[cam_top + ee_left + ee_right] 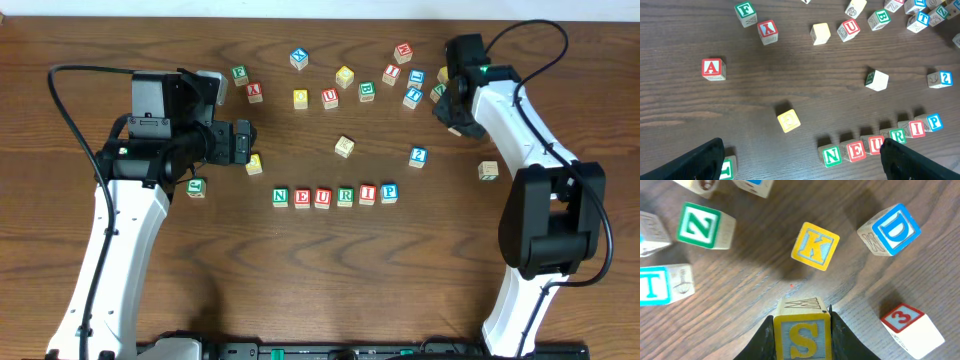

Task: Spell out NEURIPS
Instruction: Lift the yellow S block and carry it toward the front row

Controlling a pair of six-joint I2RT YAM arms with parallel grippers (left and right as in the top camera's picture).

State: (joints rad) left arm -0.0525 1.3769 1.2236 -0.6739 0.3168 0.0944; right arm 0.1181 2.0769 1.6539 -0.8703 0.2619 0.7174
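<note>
left arm (125, 225): raised from the near left edge, with the white link sloped away from the base and the black wrist turned toward the middle.
left gripper (243, 141): held wide open, with nothing between the fingers (700, 162).
right arm (505, 110): folded at a black elbow, with the white forearm stretched toward the far right.
right gripper (445, 100): pointed downward and closed on the s cube (801, 332), which is pressed on both sides by the fingers (765, 337).
</note>
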